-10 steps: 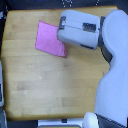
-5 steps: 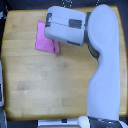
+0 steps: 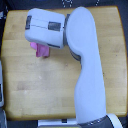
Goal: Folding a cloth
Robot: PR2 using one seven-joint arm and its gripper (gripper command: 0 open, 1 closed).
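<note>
Wooden table (image 3: 20, 80); arm (image 3: 85, 65) hides most of the cloth (image 3: 40, 50).

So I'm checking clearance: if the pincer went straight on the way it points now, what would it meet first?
Probably the cloth on the wooden table. The arm hides the pincer itself, so its aim and depth are uncertain.

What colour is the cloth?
Plain pink-magenta; the cloth peeks from under the arm in the exterior view.
</note>
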